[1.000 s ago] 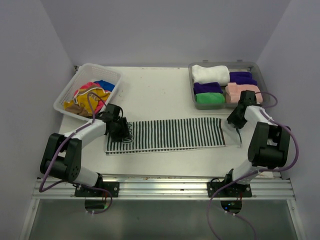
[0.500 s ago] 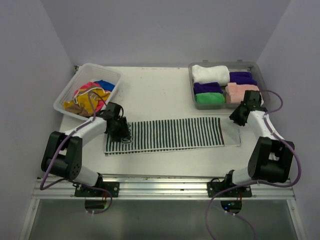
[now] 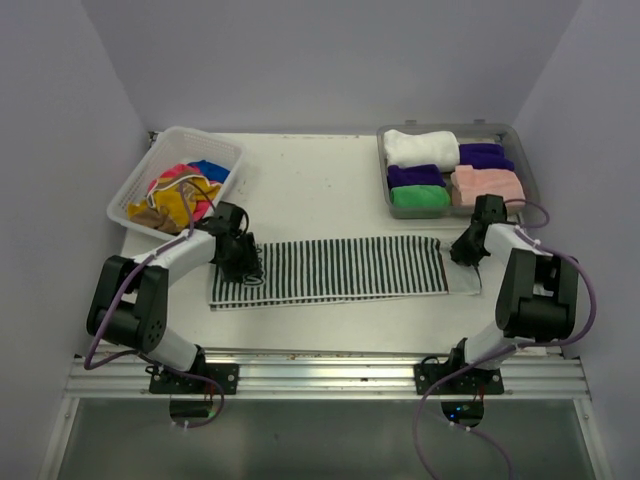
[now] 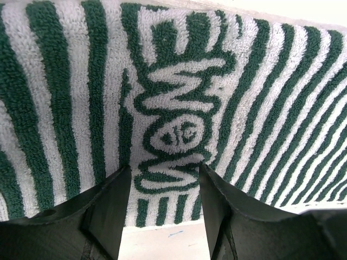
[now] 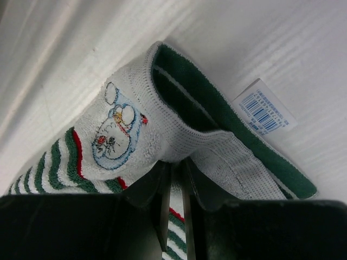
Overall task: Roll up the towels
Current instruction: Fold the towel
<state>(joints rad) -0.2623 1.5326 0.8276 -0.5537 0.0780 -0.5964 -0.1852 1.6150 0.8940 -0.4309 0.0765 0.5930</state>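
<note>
A long green-and-white striped towel (image 3: 340,268) lies flat across the middle of the table. My left gripper (image 3: 240,260) rests at its left end. In the left wrist view that gripper (image 4: 164,203) is open, its fingers (image 4: 108,214) astride the towel's near edge below woven lettering (image 4: 181,124). My right gripper (image 3: 465,250) is at the right end. In the right wrist view it (image 5: 174,181) is shut on the white hem of the towel (image 5: 162,124), which is lifted and folded over, showing a cartoon patch (image 5: 116,132) and a barcode label (image 5: 264,111).
A white lattice basket (image 3: 130,195) at the back left holds several loose towels (image 3: 183,192) in yellow, pink and blue. A grey tray (image 3: 527,180) at the back right holds rolled towels, white (image 3: 420,148), purple, green and pink, close behind my right gripper.
My right gripper has moved slightly at the towel's right end and closed on its hem. The left gripper has stayed open at the left end.
</note>
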